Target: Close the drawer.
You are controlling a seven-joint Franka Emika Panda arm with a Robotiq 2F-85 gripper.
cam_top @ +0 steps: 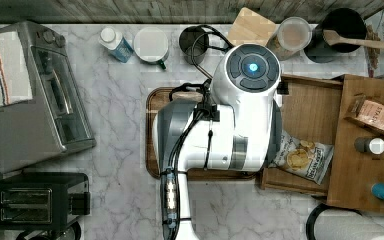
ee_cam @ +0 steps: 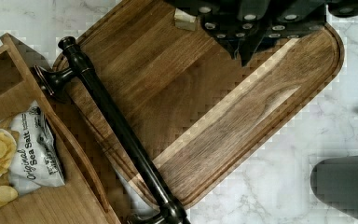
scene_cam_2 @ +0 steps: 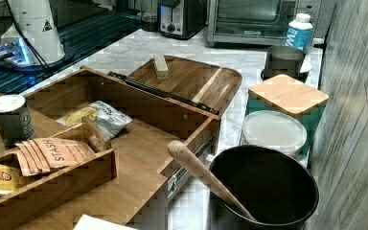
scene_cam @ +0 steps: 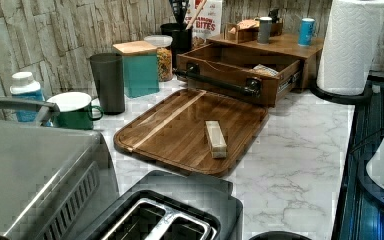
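The drawer stands pulled fully out of the cabinet, a chip bag inside, its dark bar handle reaching over the tray on the desk. Nothing is closed yet. The hand hangs above the tray, apart from the handle; whether it is clenched I cannot tell.

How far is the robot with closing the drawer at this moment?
Nothing looks done yet. The drawer stands pulled out from under the cabinet top, with the chip bag lying inside. In hand: the wrist view looks down on the dark bar handle and the serving tray, so the arm is above the drawer front, not visibly touching it. Left: reach the front and push the drawer fully in.
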